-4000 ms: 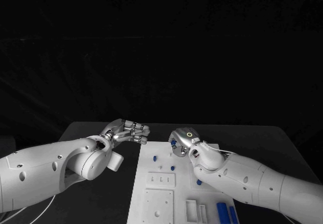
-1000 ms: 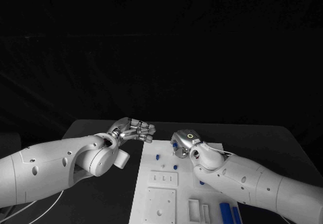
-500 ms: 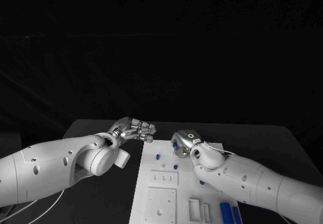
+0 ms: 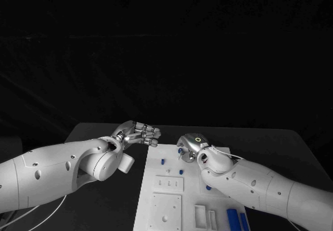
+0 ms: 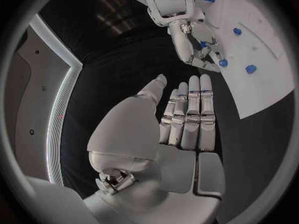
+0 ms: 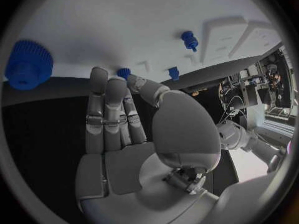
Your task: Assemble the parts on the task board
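The white task board point(image 4: 158, 202) lies in the middle of the table. My right hand point(image 4: 190, 146) is over its far end, where thumb and a fingertip pinch a small blue part point(image 6: 124, 72) standing at the board's edge; the same blue part point(image 5: 222, 63) shows in the left wrist view. Next to it are a blue gear point(image 6: 28, 64) and two blue pegs point(image 6: 189, 39) point(image 6: 174, 73). My left hand point(image 4: 139, 134) hovers off the board's far left corner with its fingers point(image 5: 190, 119) straight and side by side, holding nothing.
More blue pegs point(image 4: 163, 161) point(image 4: 180, 172) point(image 4: 207, 187) stand along the board. Two long blue bars point(image 4: 231, 217) lie at its near right. Raised white blocks point(image 4: 168, 184) sit mid-board. Black table point(image 4: 104, 192) lies to the left of the board.
Over the last second the right hand has edged slightly to the right at the board's far end. The left hand has stayed in place.
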